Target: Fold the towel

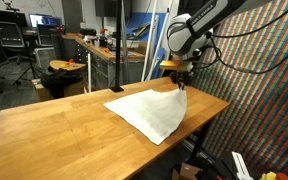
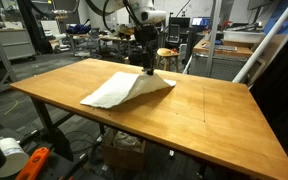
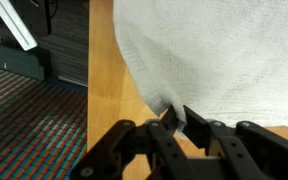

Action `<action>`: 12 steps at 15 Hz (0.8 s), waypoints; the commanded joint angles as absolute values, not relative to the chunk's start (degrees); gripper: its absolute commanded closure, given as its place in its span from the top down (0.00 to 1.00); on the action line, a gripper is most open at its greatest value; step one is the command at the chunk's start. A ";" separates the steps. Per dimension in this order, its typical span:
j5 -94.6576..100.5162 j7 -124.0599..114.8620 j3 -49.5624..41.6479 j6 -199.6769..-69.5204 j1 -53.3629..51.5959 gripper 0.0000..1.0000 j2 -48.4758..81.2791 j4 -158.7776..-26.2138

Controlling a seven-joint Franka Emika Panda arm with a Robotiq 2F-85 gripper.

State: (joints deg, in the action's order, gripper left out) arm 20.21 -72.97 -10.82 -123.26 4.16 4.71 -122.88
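Observation:
The white towel (image 1: 149,108) lies on the wooden table (image 1: 64,130) near one end; it also shows in the other exterior view (image 2: 124,90). One corner is lifted off the table. My gripper (image 1: 180,78) is shut on that corner and holds it a little above the tabletop; it shows in an exterior view (image 2: 149,70) too. In the wrist view the black fingers (image 3: 172,120) pinch the towel's corner (image 3: 162,105), and the cloth (image 3: 214,50) hangs away from them.
The table's edge (image 3: 90,60) runs close beside the gripper, with floor and a patterned surface below. A stool (image 1: 64,68) and workbenches (image 1: 104,50) stand beyond the table. A wide bare stretch of tabletop (image 2: 214,110) lies beside the towel.

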 commanded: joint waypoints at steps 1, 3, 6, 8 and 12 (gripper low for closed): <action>21.27 -76.60 -8.39 -118.21 3.07 0.03 4.95 -118.83; 20.35 -77.36 -7.02 -116.58 2.38 0.03 5.26 -117.39; 18.68 -78.31 -5.13 -115.26 1.26 0.03 5.86 -115.25; 18.22 -79.27 -3.97 -114.67 0.32 0.03 6.52 -113.81; 17.11 -81.25 -2.22 -113.82 -1.41 0.03 8.55 -110.56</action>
